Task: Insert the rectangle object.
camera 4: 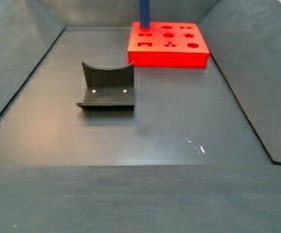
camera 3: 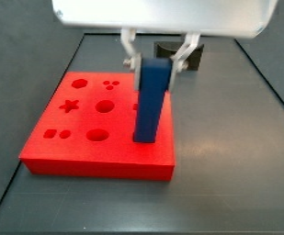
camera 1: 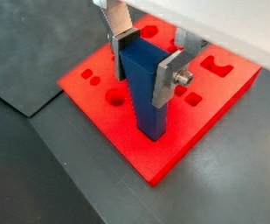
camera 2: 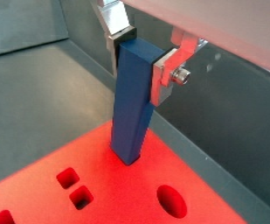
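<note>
The rectangle object, a tall blue bar, stands upright with its lower end on the red block, near the block's edge. It shows in both wrist views, and its lower part shows at the far end in a side view. How deep its foot sits in the block cannot be told. My gripper is above the block, and its fingers clasp the bar's top end from both sides. The gripper is shut on the bar.
The red block has several shaped holes in its top. The dark fixture with a curved notch stands on the grey floor and shows behind the gripper in a side view. Grey walls enclose the floor.
</note>
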Available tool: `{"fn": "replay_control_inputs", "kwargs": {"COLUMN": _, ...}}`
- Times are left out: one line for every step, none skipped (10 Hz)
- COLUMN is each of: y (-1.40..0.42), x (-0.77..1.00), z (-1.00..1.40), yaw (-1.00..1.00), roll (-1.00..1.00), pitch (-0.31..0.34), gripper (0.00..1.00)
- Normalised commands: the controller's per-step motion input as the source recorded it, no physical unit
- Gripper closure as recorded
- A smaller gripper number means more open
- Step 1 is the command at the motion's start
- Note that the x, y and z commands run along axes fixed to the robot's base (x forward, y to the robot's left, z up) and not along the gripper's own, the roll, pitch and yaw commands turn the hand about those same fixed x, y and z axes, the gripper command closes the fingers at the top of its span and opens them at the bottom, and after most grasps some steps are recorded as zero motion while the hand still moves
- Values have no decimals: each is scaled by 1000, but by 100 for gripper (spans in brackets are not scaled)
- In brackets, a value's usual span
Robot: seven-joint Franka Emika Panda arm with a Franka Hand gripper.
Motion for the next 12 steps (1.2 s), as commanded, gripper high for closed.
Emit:
{"fn": "replay_control_inputs", "kwargs": {"y": 0, "x": 97, "z": -771, "yaw": 0, "roll": 61, "pitch": -130, "gripper": 100}}
{"fn": "replay_control_inputs", "kwargs": {"y": 54, "x": 251, "z": -823, "yaw": 0, "roll": 80, "pitch": -143, "gripper": 100}}
{"fn": "replay_control_inputs", "kwargs": {"y": 223, "x": 206, "z": -789, "yaw": 46, "roll": 121, "pitch": -124, "gripper": 100}}
{"fn": "replay_control_inputs", "kwargs": {"y": 297, "x": 94, "z": -786, "yaw": 94, "roll": 167, "pitch": -109, "gripper": 100}}
{"fn": "replay_control_inputs", "kwargs": {"y": 177, "x": 0, "z": -714, "yaw": 91, "roll": 261, "pitch": -99, "gripper": 100}}
{"fn": "replay_control_inputs", "kwargs": {"y": 51, "x": 0, "z": -671, "yaw": 66, "roll": 319, "pitch": -70, "gripper": 100}}
{"fn": "replay_control_inputs", "kwargs": {"y": 0, "x": -29, "z": -677, "yaw": 54, "roll": 317, "pitch": -94, "gripper": 100}}
{"fn": "replay_control_inputs", "kwargs": {"y": -151, "x": -143, "z": -689, "yaw": 20, "roll": 301, "pitch": -147, "gripper": 100}}
{"fn": "replay_control_inputs", "kwargs": {"y": 74, "x": 0, "z": 0, "yaw": -20, "roll": -71, "pitch": -1, "gripper": 100}}
{"fn": "replay_control_inputs", "kwargs": {"y": 0, "x": 0, "z": 0, "yaw": 0, "roll": 9, "pitch": 0, "gripper": 100}}
{"fn": "replay_control_inputs", "kwargs": {"y": -23, "x": 0, "z": 0, "yaw": 0, "roll": 7, "pitch": 0, "gripper": 100}}
{"fn": "replay_control_inputs", "kwargs": {"y": -17, "x": 0, "z": -6, "yaw": 0, "roll": 0, "pitch": 0, "gripper": 100}}
